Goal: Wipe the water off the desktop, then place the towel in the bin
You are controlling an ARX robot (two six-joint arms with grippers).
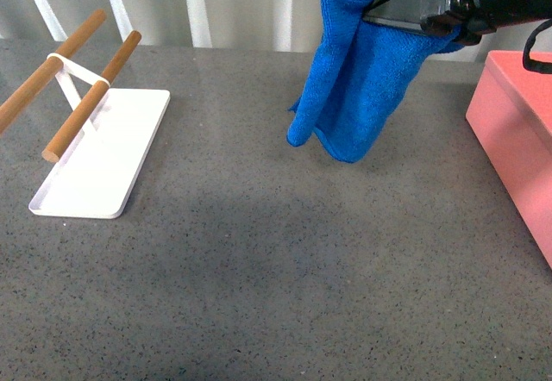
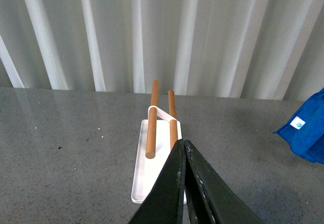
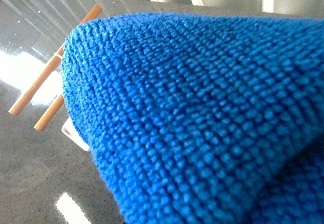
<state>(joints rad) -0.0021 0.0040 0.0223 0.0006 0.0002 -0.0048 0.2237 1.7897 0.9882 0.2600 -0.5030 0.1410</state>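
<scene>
Towel point(image 3: 192, 122) fills right wrist view, clenched in my right claw point(image 1: 392, 10), hanging below it over desk point(image 1: 259, 269). Bin point(image 1: 517, 131) near, down to that claw's right. My left claw point(image 2: 183, 150) pinched closed, empty — white tray point(image 2: 147, 181) with wooden rods point(image 2: 153, 117) straight ahead of it.

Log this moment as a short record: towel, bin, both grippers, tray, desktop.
towel: hangs bunched from the right gripper, over the desktop
bin: at the right edge of the front view, towel not in it
right gripper: shut on the towel
left gripper: shut, holding nothing
tray: white, on the left, carrying two wooden rods
desktop: no clear puddle visible
</scene>
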